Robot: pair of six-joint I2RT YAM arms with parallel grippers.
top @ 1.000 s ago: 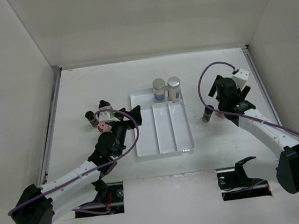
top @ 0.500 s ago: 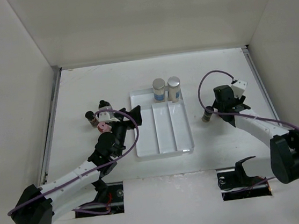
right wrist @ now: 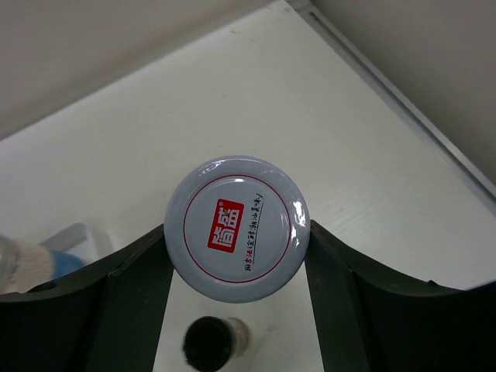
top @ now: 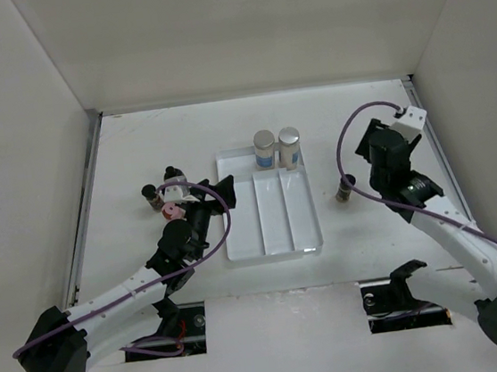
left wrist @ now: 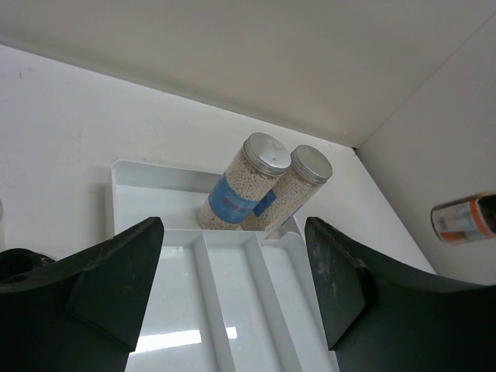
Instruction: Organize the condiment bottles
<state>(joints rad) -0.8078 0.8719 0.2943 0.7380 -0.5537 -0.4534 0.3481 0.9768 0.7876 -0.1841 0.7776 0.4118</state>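
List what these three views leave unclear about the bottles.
Right wrist view: the held bottle shows only its round white end; its body is hidden behind that.
Left wrist view: the orange-labelled bottle is cut off by the right edge.
Top view: the pink-capped bottle is too small for its label or body to show.

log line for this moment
left gripper: open at white plastic tray | right gripper: shut on round white-ended bottle | tray far compartment: two silver-capped bottles | right of tray: dark-capped bottle

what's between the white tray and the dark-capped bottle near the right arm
Nothing: only bare table separates the tray from the dark-capped bottle, seen in the top view.
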